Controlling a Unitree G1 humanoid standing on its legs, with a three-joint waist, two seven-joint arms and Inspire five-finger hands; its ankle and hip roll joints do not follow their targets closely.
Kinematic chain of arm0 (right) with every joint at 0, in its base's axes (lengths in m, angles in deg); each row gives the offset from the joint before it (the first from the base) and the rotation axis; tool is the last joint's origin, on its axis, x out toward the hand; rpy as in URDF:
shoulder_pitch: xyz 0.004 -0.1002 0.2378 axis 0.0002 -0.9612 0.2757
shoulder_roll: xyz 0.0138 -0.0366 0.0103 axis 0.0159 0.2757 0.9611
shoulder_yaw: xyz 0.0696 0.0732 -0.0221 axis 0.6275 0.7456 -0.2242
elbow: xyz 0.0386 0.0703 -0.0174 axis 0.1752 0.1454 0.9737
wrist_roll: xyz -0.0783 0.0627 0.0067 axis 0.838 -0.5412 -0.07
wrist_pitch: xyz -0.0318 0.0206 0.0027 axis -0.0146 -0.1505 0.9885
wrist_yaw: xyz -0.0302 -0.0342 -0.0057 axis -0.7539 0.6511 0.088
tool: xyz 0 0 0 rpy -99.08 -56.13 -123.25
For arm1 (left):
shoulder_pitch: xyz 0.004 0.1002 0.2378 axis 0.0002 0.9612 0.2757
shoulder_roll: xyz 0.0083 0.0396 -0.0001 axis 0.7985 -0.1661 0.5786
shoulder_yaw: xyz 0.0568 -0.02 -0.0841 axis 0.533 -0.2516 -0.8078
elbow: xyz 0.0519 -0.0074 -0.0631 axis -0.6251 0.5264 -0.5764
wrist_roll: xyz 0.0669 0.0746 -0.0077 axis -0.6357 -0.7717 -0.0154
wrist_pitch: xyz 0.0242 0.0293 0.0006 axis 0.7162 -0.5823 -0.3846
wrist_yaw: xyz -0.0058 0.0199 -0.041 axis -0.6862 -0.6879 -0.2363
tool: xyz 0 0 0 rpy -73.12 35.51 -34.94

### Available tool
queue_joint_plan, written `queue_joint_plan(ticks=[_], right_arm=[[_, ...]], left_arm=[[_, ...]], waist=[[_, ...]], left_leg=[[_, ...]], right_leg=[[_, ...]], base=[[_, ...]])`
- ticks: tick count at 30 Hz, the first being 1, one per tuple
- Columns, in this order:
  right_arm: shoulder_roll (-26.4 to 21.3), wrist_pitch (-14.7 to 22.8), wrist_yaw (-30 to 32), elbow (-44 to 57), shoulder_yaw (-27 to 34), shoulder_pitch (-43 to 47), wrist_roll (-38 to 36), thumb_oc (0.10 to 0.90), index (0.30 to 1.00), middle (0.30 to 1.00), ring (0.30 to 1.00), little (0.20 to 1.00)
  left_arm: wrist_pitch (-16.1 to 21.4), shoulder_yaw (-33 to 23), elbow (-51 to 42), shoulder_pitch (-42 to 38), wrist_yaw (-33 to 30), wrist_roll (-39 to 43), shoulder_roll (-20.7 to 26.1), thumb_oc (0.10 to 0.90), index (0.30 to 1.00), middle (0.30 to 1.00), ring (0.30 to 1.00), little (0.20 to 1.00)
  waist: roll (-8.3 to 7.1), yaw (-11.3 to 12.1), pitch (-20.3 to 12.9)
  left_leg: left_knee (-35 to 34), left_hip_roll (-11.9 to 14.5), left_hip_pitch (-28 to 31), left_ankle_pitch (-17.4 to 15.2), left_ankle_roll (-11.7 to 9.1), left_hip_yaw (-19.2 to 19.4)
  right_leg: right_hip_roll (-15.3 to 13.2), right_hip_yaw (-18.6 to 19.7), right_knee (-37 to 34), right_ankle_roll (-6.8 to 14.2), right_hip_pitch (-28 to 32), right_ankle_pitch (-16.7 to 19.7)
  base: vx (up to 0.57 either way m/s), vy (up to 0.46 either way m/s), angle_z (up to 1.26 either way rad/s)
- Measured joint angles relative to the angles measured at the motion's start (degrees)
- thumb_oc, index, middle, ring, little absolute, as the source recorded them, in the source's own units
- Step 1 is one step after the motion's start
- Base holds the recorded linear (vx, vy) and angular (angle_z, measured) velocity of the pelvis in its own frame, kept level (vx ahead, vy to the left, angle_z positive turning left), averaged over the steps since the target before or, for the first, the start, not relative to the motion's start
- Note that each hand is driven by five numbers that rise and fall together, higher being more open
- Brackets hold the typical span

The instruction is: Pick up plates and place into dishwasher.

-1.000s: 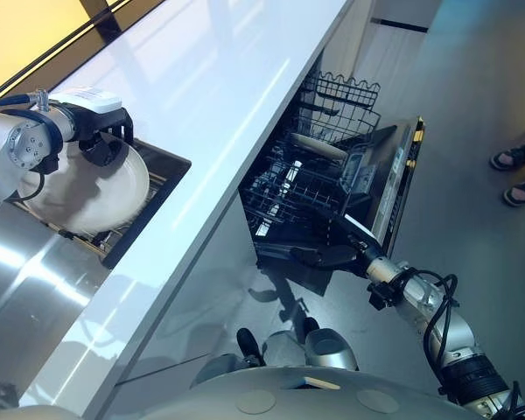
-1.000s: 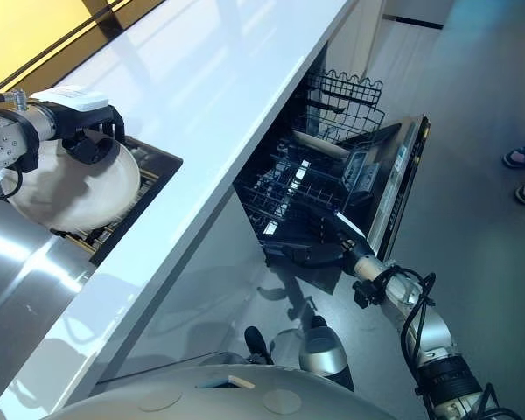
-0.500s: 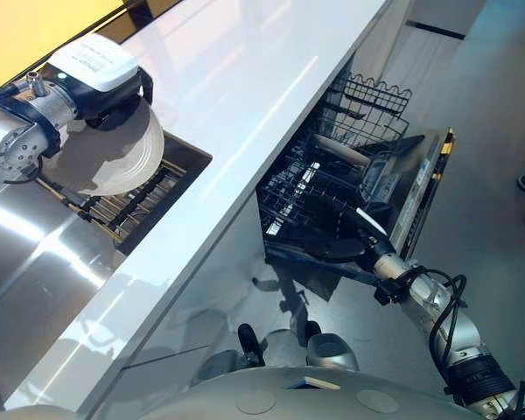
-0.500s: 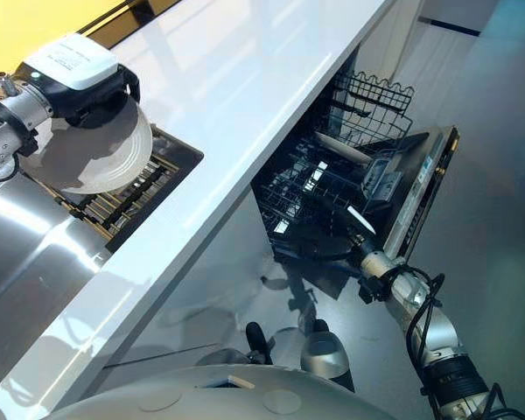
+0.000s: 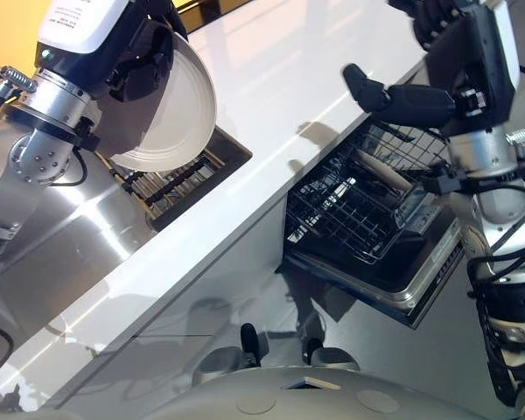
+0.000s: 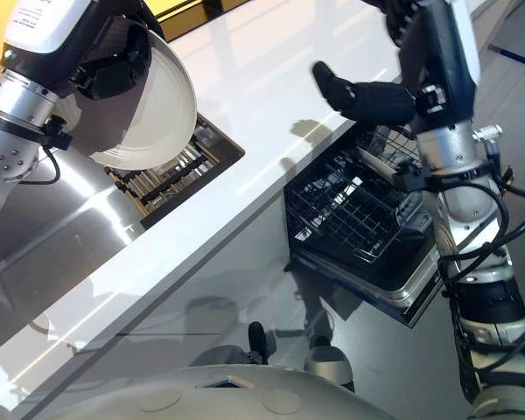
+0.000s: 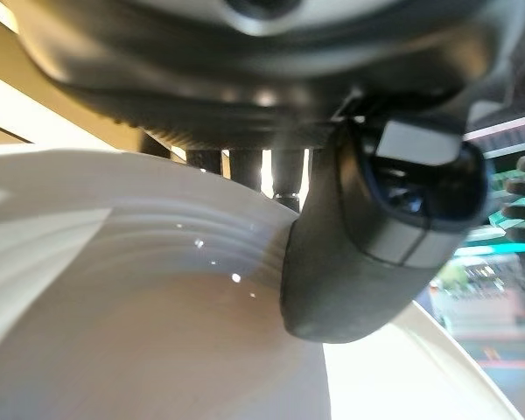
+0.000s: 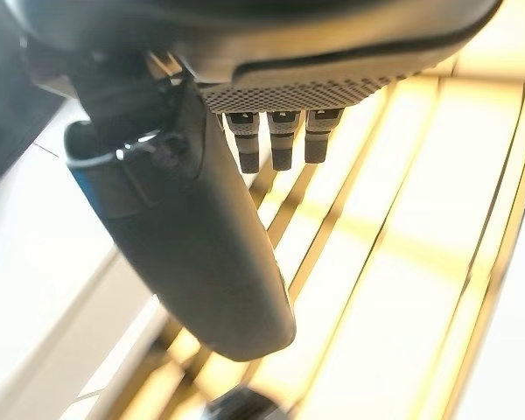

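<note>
My left hand [image 5: 138, 54] is shut on a white plate [image 5: 173, 103] and holds it tilted in the air above the sink [image 5: 185, 173]. In the left wrist view its thumb [image 7: 376, 236] presses on the plate's ribbed rim [image 7: 157, 350]. The dishwasher [image 5: 420, 284] stands open under the counter with its dark wire rack [image 5: 354, 210] pulled out. My right hand [image 5: 401, 98] hangs high over the counter's edge above that rack, open and holding nothing, its thumb [image 8: 201, 254] stretched out straight.
A long white counter [image 5: 271, 61] runs between the sink and the dishwasher. A wire grid lies in the sink below the plate. A steel draining surface [image 5: 61, 236] borders the sink on the near side. Grey floor [image 6: 367, 350] lies beside the dishwasher door.
My left hand has lifted the plate out of the sink and well above it. My right hand has risen from the dishwasher rack to above the counter edge. The camera has shifted too.
</note>
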Motion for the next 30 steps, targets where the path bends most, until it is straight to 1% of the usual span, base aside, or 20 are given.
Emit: queue_joint_plan(ticks=[2,3,5,8,10,12,16,20,23,25,30], right_arm=[[1.62,-4.55,-2.41,-0.03,-2.97,0.09,-5.14,0.8,0.9,0.9,0.9,0.9],[2.45,-6.58,-2.89,-0.04,-4.49,0.09,-7.03,0.8,0.9,0.9,0.9,0.9],[4.68,-10.26,-3.62,-0.31,-7.28,0.09,-10.78,0.8,0.9,0.9,0.9,0.9],[7.35,-13.22,-2.94,-0.52,-9.52,0.1,-14.31,0.8,0.9,0.9,0.9,0.9],[7.77,-13.48,-1.83,-0.52,-10.59,0.41,-15.44,0.8,0.9,0.9,0.9,0.9],[9.5,-13.96,0.02,-0.52,-11.03,1.25,-16.52,0.8,0.9,0.9,0.9,0.9],[11.71,-13.94,2.6,-0.5,-11.05,2.96,-17.39,0.8,0.9,0.9,0.9,0.9],[12.61,-13.97,5.61,-0.51,-11.33,3.29,-19.67,0.8,0.9,0.9,0.9,0.9],[14.7,-13.98,8.07,-0.51,-11.99,3.3,-21.78,0.8,0.9,0.9,0.9,0.9],[15.26,-14.09,9.26,-0.52,-13.55,3.31,-21.84,0.8,0.9,0.9,0.9,0.9],[16.07,-16.79,10.24,-0.55,-16.01,3.3,-26.1,0.8,0.9,0.9,0.9,0.9]], left_arm=[[0.07,0.0,-0.08,0.0,-3.83,-2.33,-1.0,0.1,0.3,0.3,0.3,0.2],[0.1,0.0,-0.06,0.0,-6.11,-4.22,-1.06,0.1,0.3,0.3,0.3,0.2],[0.43,0.01,0.0,-0.15,-13.18,-9.24,-1.04,0.1,0.3,0.3,0.3,0.2],[1.59,0.05,-0.62,-1.42,-21.98,-14.27,-1.2,0.1,0.3,0.3,0.3,0.2],[1.47,0.05,-1.18,-2.56,-24.98,-15.46,-1.22,0.1,0.3,0.3,0.3,0.2],[1.31,0.05,-1.35,-4.17,-28.86,-16.93,-1.26,0.1,0.3,0.3,0.3,0.2],[0.96,0.16,-1.5,-4.94,-32.68,-18.79,-1.84,0.1,0.3,0.3,0.3,0.2],[-1.2,1.85,-1.44,-4.94,-34.96,-21.41,-4.1,0.1,0.3,0.3,0.3,0.2],[-2.48,2.98,-1.09,-4.94,-37.54,-22.26,-5.46,0.1,0.3,0.3,0.3,0.2],[-2.5,3.16,-0.56,-4.94,-38.81,-22.4,-6.63,0.1,0.3,0.3,0.3,0.2],[-2.46,3.39,0.98,-4.93,-42.06,-23.13,-9.91,0.1,0.3,0.3,0.3,0.2]], waist=[[-0.43,1.1,-0.25],[-0.53,1.28,-0.3],[-0.59,1.72,-0.34],[-0.82,2.69,-0.45],[-1.16,3.05,-0.65],[-2.0,3.03,-1.16],[-2.8,2.6,-1.7],[-2.71,2.65,-2.39],[-2.39,2.57,-3.01],[-2.2,2.51,-3.31],[-1.66,2.48,-3.82]], left_leg=[[0.0,-0.03,-0.15,0.19,-0.07,-0.49],[0.0,-0.07,-0.25,0.3,-0.08,-0.86],[0.0,-0.1,-0.62,0.58,-0.12,-1.47],[0.0,-0.11,-0.94,0.82,-0.18,-2.09],[0.0,-0.12,-0.93,0.85,-0.22,-2.24],[-0.01,-0.12,-0.94,0.9,-0.26,-2.55],[-0.01,-0.1,-0.93,0.98,-0.39,-2.57],[-0.01,-0.06,-0.97,0.8,-0.67,-2.68],[-0.01,-0.08,-0.96,0.8,-0.67,-2.65],[-0.01,-0.06,-0.96,0.8,-0.67,-2.65],[-0.01,-0.03,-0.95,0.82,-0.66,-2.57]], right_leg=[[0.05,-0.03,-0.5,-0.01,0.29,-0.01],[0.08,-0.12,-0.67,-0.01,0.48,0.0],[0.14,-0.48,-0.78,-0.01,0.62,-0.01],[0.24,-1.36,-0.84,-0.01,0.72,-0.01],[0.28,-1.43,-0.85,-0.02,0.86,-0.02],[0.3,-1.42,-0.85,-0.23,0.92,-0.15],[0.32,-1.37,-0.86,-0.26,0.92,-0.17],[0.37,-1.4,-0.86,-0.29,0.91,-0.15],[0.35,-1.38,-0.86,-0.32,0.9,-0.13],[0.38,-1.37,-0.86,-0.33,0.89,-0.13],[0.38,-1.29,-0.86,-0.33,0.85,-0.12]], base=[[-0.01,-0.076,0.18],[-0.01,-0.068,0.17],[-0.01,-0.061,0.22],[0.01,-0.042,0.17],[0.01,-0.024,0.07],[0.0,-0.012,0.02],[0.0,0.0,0.0],[0.0,0.0,0.0],[0.0,0.0,0.0],[0.0,0.0,0.0],[0.0,0.0,0.0]])
